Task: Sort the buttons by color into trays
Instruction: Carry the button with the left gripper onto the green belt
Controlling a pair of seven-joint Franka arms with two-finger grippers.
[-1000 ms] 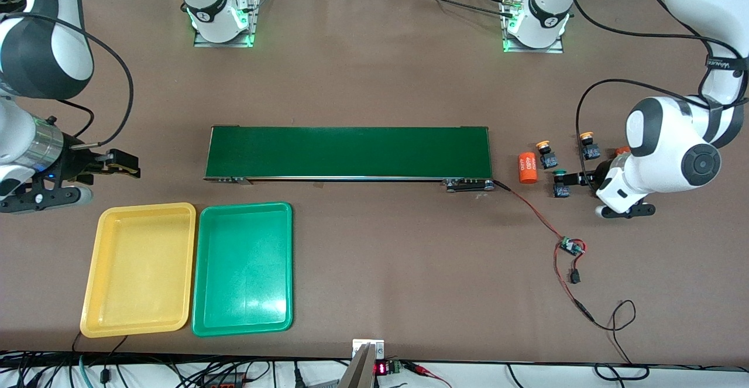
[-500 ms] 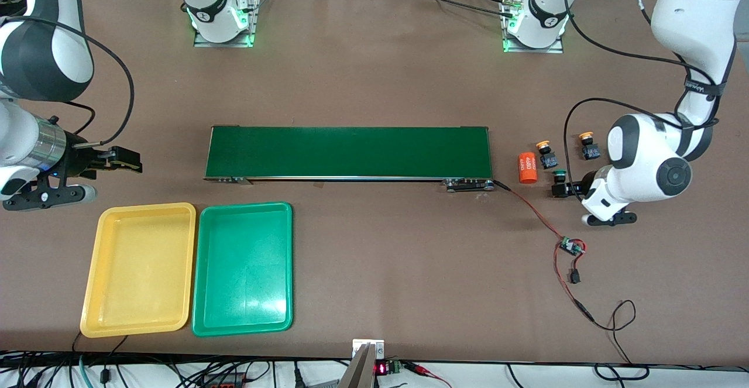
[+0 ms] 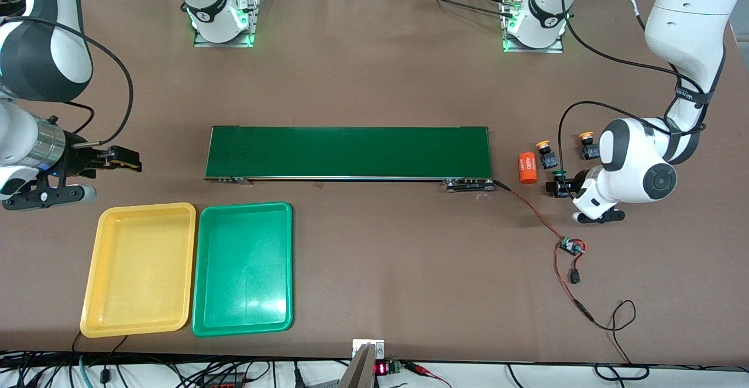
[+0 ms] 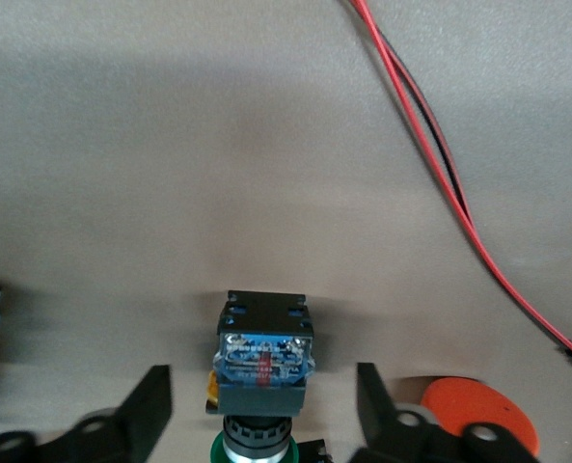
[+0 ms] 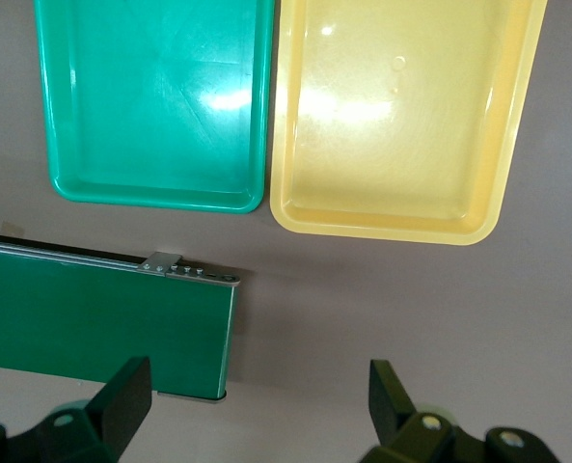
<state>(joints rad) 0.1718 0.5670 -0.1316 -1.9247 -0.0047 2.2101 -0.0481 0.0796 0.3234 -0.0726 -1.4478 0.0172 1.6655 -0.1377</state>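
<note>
A: The left pincer (image 4: 264, 424) sits low at the left arm's end of the worktop (image 3: 374, 83), fingers (image 4: 146, 410) spread on either side of a green button (image 4: 264, 359). Neither finger touches its black body, so nothing is pinched yet.

B: And the right pincer (image 5: 257, 405)?

A: Spread and empty, waiting over bare worktop just past the conveyor belt (image 3: 348, 152), at about 12 o'clock from the yellow tray (image 3: 93, 294).

B: Where are the other buttons?

A: I count 2 yellow-capped ones: 1 yellow button (image 3: 545, 153) at roughly 11 o'clock from the green one, and a second yellow button (image 3: 588, 146) at roughly 1 o'clock. An orange cylinder (image 3: 528, 167) lies beside them at 9 o'clock. A second green button I can't make out; the arm may hide it.

B: So how far along is the sort?

A: Barely begun, I'd say. The yellow tray and the green tray (image 3: 205, 318) both lie empty, side by side. Every button I see is well apart from them, so each one has yet to be carried over.
</note>
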